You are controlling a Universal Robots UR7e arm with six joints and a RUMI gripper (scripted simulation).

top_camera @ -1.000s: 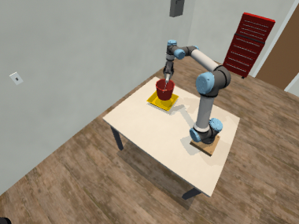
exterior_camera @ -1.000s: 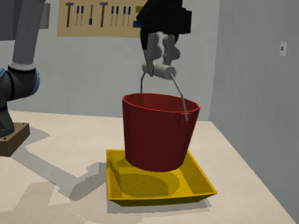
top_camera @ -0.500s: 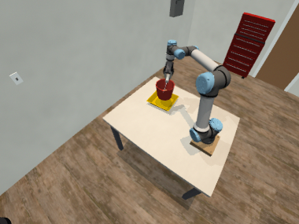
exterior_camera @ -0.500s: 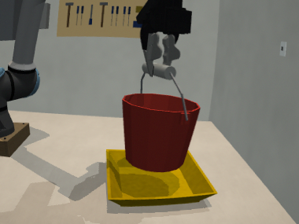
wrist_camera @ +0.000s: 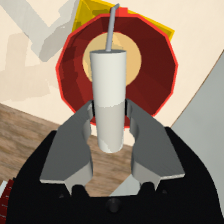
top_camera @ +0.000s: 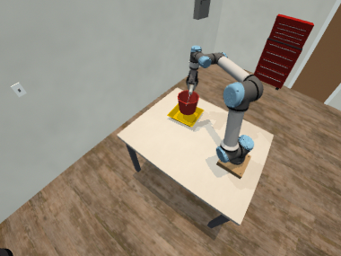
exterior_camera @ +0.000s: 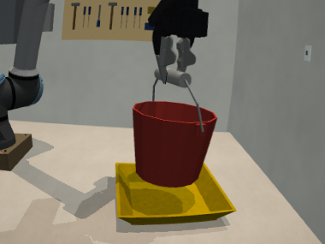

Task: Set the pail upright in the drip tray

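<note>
Near the table's far corner, a yellow drip tray (exterior_camera: 214,199) lies under a red pail (exterior_camera: 171,148) that hangs upright just above its floor, not yet lowered or released, its grey handle grip (exterior_camera: 173,75) pinched by the nearly closed gripper (exterior_camera: 173,60); no readable writing shows.

Pail (exterior_camera: 171,151) dark red with a brighter red rim, grey wire bail, pale grey-white grip (exterior_camera: 173,75); drip tray (exterior_camera: 214,198) yellow, darker ochre where shaded. Gripper (exterior_camera: 173,62) black-bodied with light grey fingers (exterior_camera: 164,48); arm (top_camera: 233,118) grey and white with light blue joint caps, on a brown wooden base plate (top_camera: 242,168). Table (top_camera: 170,149) cream; floor (top_camera: 90,207) brown wood-plank pattern; walls (top_camera: 90,50) pale grey; cabinet (top_camera: 284,50) red.
</note>
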